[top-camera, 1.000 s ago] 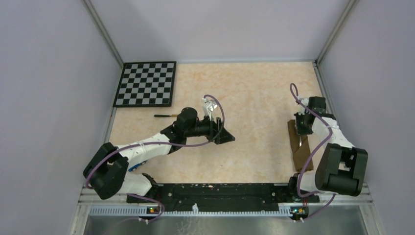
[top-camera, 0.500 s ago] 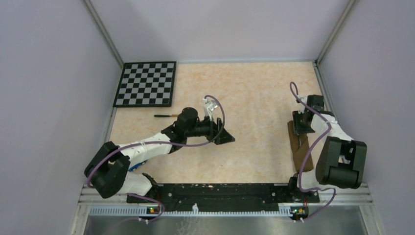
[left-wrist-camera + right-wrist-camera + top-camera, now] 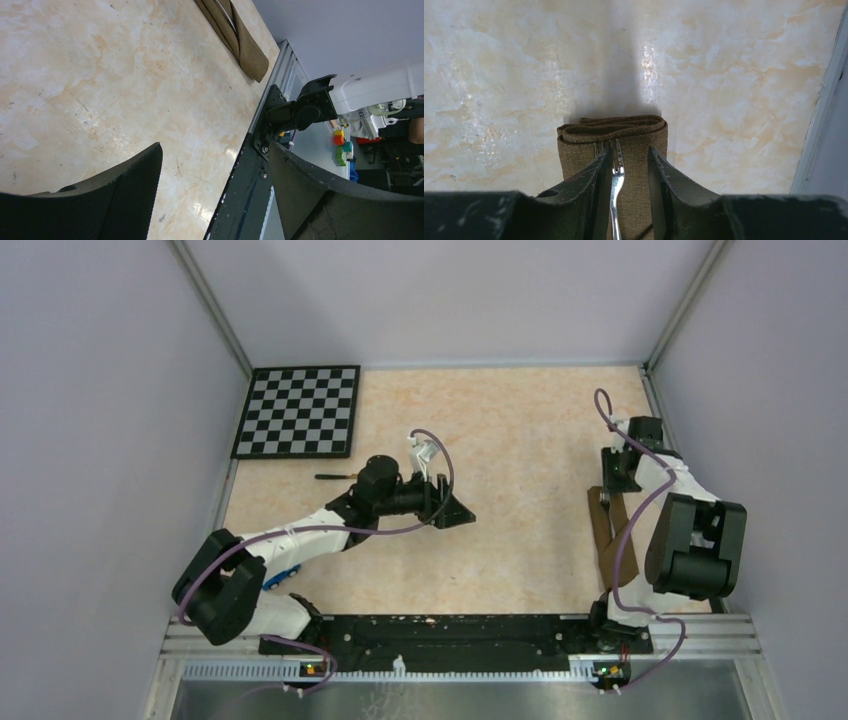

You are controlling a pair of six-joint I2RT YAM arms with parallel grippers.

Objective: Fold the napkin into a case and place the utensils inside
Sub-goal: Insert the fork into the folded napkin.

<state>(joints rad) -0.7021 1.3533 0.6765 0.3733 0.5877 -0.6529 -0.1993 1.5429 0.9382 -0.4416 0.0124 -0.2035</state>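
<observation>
The napkin is folded into a long, narrow brown case (image 3: 604, 540) lying at the right side of the table; its folded end (image 3: 614, 129) faces away from me. A thin silver fork (image 3: 616, 176) lies along the case, tines toward the folded end. My right gripper (image 3: 630, 150) (image 3: 611, 486) hovers over it, open, with the fork between the fingers, close to the left one. The dark-handled knife (image 3: 335, 477) lies below the checkerboard. My left gripper (image 3: 458, 512) (image 3: 216, 147) hangs open and empty over mid-table; its view catches the case (image 3: 242, 40) far off.
A black-and-white checkerboard (image 3: 298, 410) lies at the back left. A small blue toy car (image 3: 283, 575) sits under the left arm near its base. Grey walls close in the table on three sides, and a black rail (image 3: 450, 630) runs along the near edge.
My right gripper has gone from shut to open, leaving the fork on the case, and has drawn back slightly toward the far end. The left arm has barely shifted.
</observation>
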